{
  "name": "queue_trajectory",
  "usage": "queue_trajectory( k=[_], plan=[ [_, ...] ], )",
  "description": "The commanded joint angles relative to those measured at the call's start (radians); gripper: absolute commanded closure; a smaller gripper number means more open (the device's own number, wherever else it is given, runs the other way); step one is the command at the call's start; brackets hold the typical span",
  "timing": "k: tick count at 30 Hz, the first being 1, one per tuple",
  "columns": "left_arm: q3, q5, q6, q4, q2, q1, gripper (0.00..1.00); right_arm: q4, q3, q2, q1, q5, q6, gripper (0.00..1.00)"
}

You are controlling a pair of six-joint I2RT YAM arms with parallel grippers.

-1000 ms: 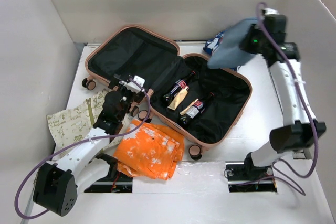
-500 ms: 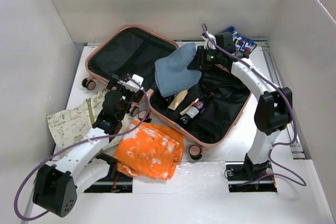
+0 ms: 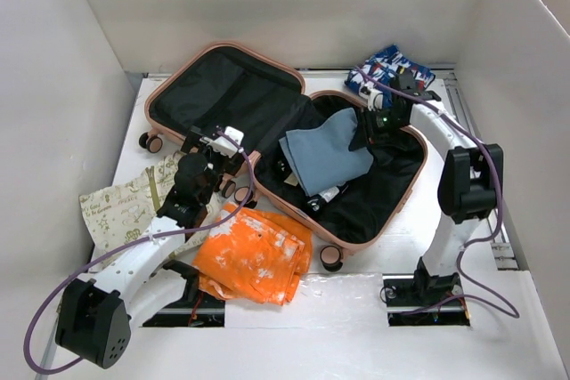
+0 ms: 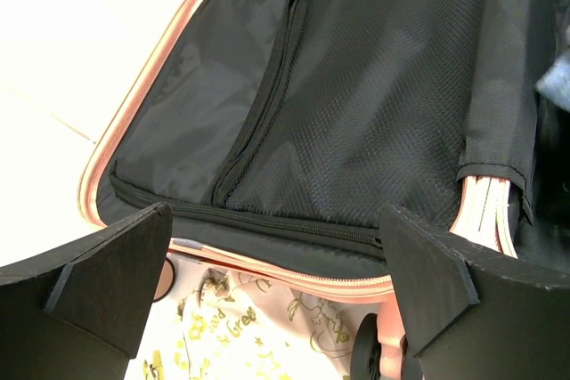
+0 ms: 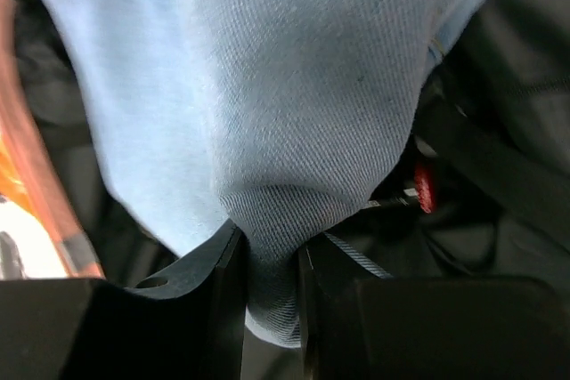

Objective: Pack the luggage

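blue cloth (image 3: 326, 156) hiding most of a bottle (image 3: 329, 193) in the luggage (image 3: 387, 189), right hand (image 5: 270, 262) tips lost in the cloth fold, patterned packet (image 3: 389, 67) behind the arm too small to tell, left hand (image 4: 276, 220) fingers cut off by the bottom edge

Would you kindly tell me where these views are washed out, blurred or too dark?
Top external: even, sharp light, though the luggage lining goes near black. Left wrist: the white surface beyond the shell is blown out. Right wrist: the blue cloth blurs toward the top, crisp at the right tool.
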Motion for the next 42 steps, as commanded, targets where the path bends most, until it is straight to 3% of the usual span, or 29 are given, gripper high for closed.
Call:
queue_trajectory(
  k=[1, 3, 9, 15, 18, 20, 22, 28, 30, 32, 34, 37, 42],
  plan=[
    [0.043, 0.007, -0.003, 0.029, -0.003, -0.004, 0.00, -0.144, 0.079, 0.035, -0.004, 0.084, -0.119, 1.00],
    [0.043, 0.017, -0.003, 0.029, -0.003, -0.004, 0.00, -0.173, 0.171, 0.104, 0.008, 0.105, -0.165, 1.00],
    [0.043, 0.017, 0.006, 0.029, -0.003, -0.004, 0.00, -0.305, 0.549, 0.303, 0.087, 0.369, -0.224, 1.00],
    [0.043, 0.017, 0.015, 0.029, -0.003, -0.004, 0.00, -0.339, 0.676, 0.369, 0.118, 0.504, -0.252, 0.97],
    [0.043, 0.017, 0.015, 0.029, -0.003, -0.004, 0.00, -0.339, 0.685, 0.394, 0.118, 0.530, -0.263, 0.79],
    [0.043, 0.017, 0.015, 0.029, -0.003, -0.004, 0.00, -0.339, 0.685, 0.394, 0.118, 0.564, -0.263, 0.48],
    [0.043, 0.017, 0.025, 0.029, -0.003, -0.004, 0.00, -0.339, 0.716, 0.365, 0.127, 0.627, -0.263, 0.32],
    [0.052, 0.017, 0.025, 0.029, -0.003, -0.004, 0.00, -0.323, 0.794, 0.242, 0.178, 0.848, -0.263, 0.16],
    [0.052, 0.017, 0.025, 0.029, -0.003, -0.004, 0.00, -0.252, 0.703, 0.166, 0.225, 0.886, -0.263, 0.16],
    [0.052, 0.017, 0.014, 0.020, -0.003, -0.004, 0.00, -0.169, 0.594, 0.120, 0.264, 0.866, -0.263, 0.23],
    [0.063, 0.017, 0.005, 0.009, 0.007, -0.004, 0.00, -0.066, 0.477, 0.106, 0.307, 0.840, -0.237, 0.54],
    [0.082, 0.017, -0.015, -0.025, 0.007, -0.004, 0.00, -0.046, 0.467, 0.159, 0.298, 0.761, -0.182, 0.95],
    [0.105, 0.008, -0.079, -0.074, 0.017, -0.004, 0.00, 0.112, 0.414, 0.250, 0.295, 0.476, -0.174, 1.00]
  ],
)
